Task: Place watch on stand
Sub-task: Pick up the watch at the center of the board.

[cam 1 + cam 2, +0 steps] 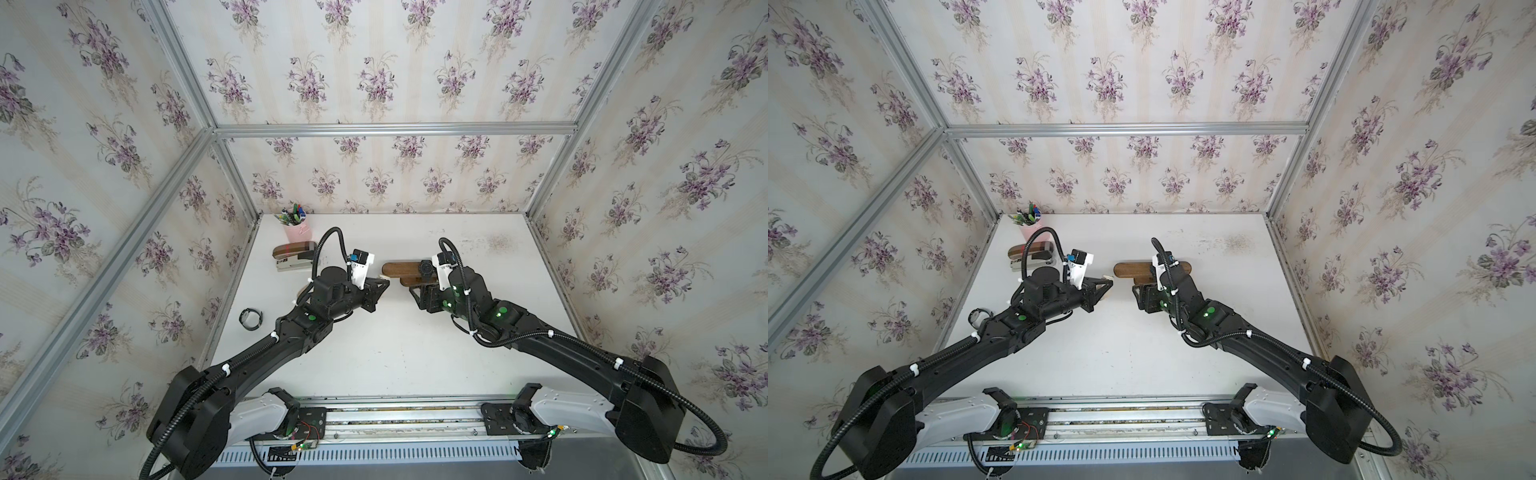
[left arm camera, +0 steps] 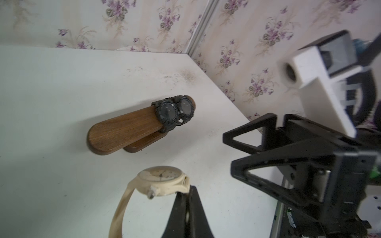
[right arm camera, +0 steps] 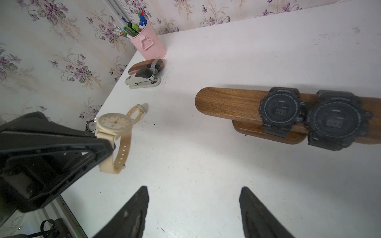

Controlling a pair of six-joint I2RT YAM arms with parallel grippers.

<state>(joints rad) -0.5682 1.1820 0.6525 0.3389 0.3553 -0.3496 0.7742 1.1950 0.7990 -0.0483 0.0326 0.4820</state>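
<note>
My left gripper (image 2: 186, 192) is shut on the strap of a cream watch (image 2: 162, 180) and holds it above the table, just left of the stand's near end. The dark wooden stand (image 1: 399, 269) is a long bar on an oval foot, and in the left wrist view the stand (image 2: 123, 129) carries two black watches (image 2: 167, 113) at its far end. In the right wrist view the cream watch (image 3: 114, 123) hangs from the left gripper (image 3: 107, 144). My right gripper (image 3: 194, 193) is open and empty in front of the stand (image 3: 226, 105).
A pink pen cup (image 1: 296, 232) and a black-topped stapler (image 1: 293, 259) stand at the back left. A black watch (image 1: 250, 319) lies near the table's left edge. A second cream watch (image 3: 140, 109) lies on the table behind the held one.
</note>
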